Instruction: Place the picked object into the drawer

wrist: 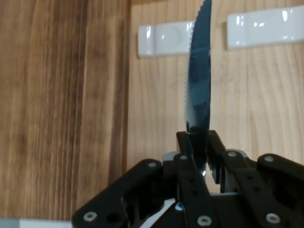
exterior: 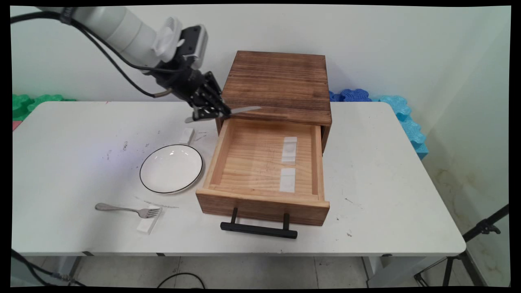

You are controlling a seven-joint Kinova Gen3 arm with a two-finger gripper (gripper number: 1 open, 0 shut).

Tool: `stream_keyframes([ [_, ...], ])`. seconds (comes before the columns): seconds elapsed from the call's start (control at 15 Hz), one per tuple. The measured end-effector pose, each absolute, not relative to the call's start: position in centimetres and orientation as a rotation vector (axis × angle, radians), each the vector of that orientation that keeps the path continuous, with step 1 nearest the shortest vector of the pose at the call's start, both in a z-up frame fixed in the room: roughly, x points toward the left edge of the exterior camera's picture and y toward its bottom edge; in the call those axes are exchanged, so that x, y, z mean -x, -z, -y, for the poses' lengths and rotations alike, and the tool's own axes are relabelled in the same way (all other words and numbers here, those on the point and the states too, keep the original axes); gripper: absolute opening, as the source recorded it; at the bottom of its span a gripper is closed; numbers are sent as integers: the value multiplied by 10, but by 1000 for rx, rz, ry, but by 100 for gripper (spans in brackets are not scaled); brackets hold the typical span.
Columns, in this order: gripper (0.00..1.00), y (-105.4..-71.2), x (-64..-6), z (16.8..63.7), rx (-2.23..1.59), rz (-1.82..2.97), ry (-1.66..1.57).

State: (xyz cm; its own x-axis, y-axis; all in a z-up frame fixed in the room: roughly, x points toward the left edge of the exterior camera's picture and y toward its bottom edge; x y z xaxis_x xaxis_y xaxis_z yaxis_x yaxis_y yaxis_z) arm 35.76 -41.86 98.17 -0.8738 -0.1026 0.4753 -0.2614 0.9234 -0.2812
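Observation:
My gripper (exterior: 211, 112) is shut on a metal table knife (exterior: 244, 110), holding it near level above the back left corner of the open wooden drawer (exterior: 260, 162). The blade points right, over the drawer's rear edge, and the handle end sticks out to the left. In the hand view the serrated knife (wrist: 199, 76) stands up between my fingers (wrist: 187, 147), with the drawer's pale floor behind it. Two white rests (exterior: 289, 149) lie on the drawer floor; in the hand view they show as white bars (wrist: 164, 39) near the top.
The dark wooden cabinet (exterior: 276, 83) stands behind the drawer, whose black handle (exterior: 258, 230) faces the near edge. A white plate (exterior: 171, 168) sits left of the drawer. A fork (exterior: 126, 210) rests on a white block (exterior: 148, 221). Another white block (exterior: 187, 135) lies behind the plate.

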Motion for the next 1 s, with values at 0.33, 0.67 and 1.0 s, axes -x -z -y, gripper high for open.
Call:
stream_keyframes([
  [0.33,0,-978,-324,425,-216,2606,-480],
  [0.67,0,-966,-291,436,-175,2603,-489],
  [1.0,0,-949,-268,449,-157,2607,-488],
])
